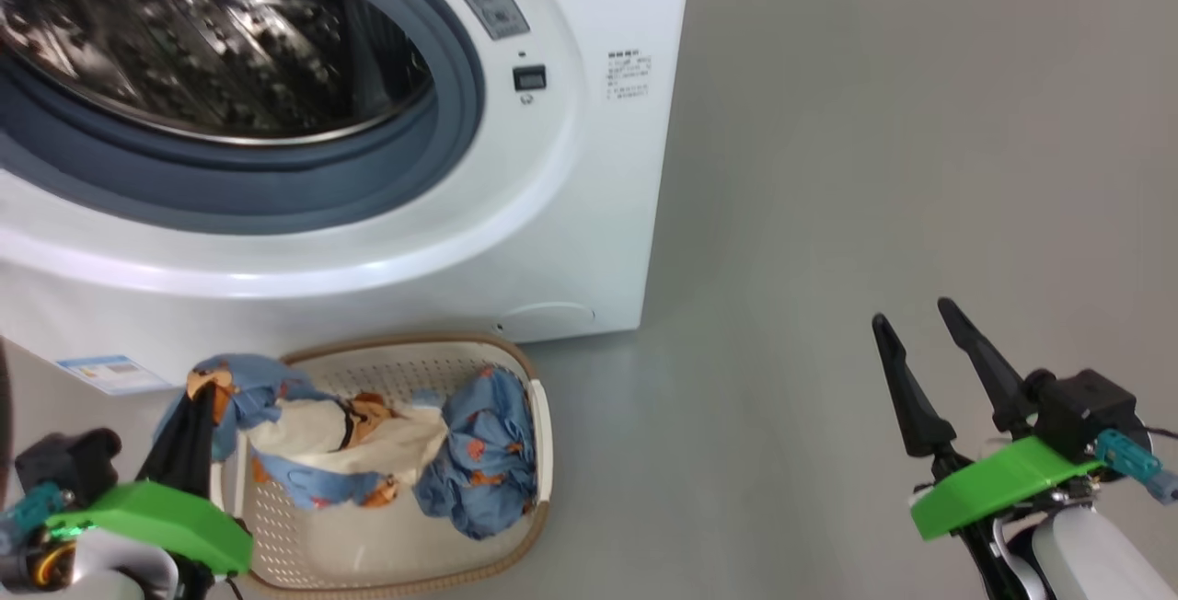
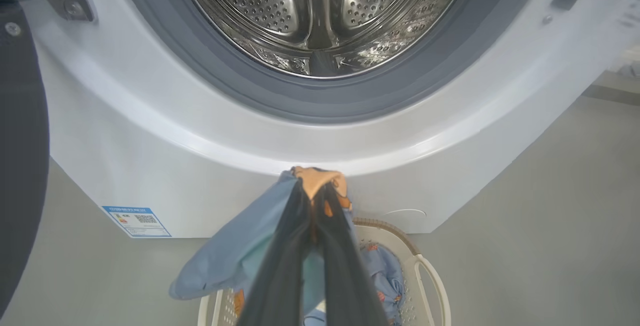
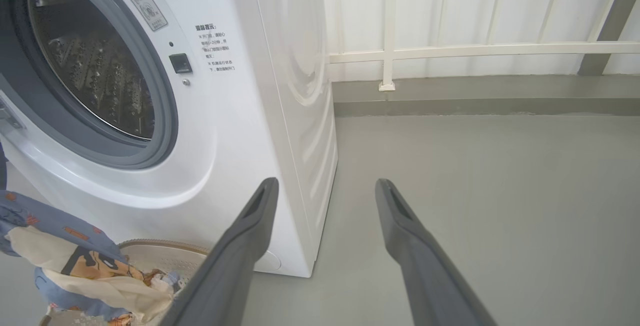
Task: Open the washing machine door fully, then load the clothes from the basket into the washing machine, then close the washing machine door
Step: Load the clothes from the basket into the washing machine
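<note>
A plain matt grey floor (image 1: 874, 167) runs back to a white panelled wall (image 3: 475, 6), whose panels stand as narrow vertical strips. Along the foot of the wall lies a low grey kerb (image 3: 475, 98), one step above the floor. Across the wall's face runs a white horizontal rail (image 3: 500, 48), crossed by a slim white upright (image 3: 387, 16) whose small foot (image 3: 386, 86) meets the kerb's top, and at the wall's right end a dark grey post (image 3: 612, 16) slants across it.
</note>
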Tool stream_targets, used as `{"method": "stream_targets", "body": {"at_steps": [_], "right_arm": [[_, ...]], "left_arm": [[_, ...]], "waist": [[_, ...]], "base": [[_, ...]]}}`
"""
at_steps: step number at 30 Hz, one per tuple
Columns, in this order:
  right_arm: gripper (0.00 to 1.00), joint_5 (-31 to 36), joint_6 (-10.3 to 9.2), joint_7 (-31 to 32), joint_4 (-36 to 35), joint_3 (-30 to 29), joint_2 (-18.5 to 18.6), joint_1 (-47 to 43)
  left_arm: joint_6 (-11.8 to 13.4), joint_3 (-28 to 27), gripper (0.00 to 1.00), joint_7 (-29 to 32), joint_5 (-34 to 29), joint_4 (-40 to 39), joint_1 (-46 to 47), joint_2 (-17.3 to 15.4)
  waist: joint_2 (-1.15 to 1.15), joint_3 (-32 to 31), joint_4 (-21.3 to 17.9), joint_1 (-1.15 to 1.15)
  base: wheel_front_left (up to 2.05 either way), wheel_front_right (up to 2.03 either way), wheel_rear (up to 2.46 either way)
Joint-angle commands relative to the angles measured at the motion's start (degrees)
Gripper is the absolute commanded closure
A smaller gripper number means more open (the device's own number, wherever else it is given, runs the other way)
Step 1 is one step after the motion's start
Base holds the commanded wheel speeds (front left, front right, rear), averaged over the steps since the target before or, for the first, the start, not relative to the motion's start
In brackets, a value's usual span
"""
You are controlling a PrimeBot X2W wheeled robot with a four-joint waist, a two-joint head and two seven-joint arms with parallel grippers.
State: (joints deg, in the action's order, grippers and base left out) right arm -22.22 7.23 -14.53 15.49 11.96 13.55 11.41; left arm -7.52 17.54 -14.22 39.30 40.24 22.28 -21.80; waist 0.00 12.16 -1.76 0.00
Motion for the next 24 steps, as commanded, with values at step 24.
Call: {"method": "stream_targets", "body": {"at_steps": [24], "right_arm": [[0.00,-2.3,0.25,-0.5,-2.1,-1.0,2.2,-7.3]], "left_arm": [[1.8,-15.8,1.00,-0.8,-12.2,-26.1,-18.5,2.5]], "waist": [[0.00,-8.2,2.7,0.00]], "base": [[0.00,0.00,0.00]]}}
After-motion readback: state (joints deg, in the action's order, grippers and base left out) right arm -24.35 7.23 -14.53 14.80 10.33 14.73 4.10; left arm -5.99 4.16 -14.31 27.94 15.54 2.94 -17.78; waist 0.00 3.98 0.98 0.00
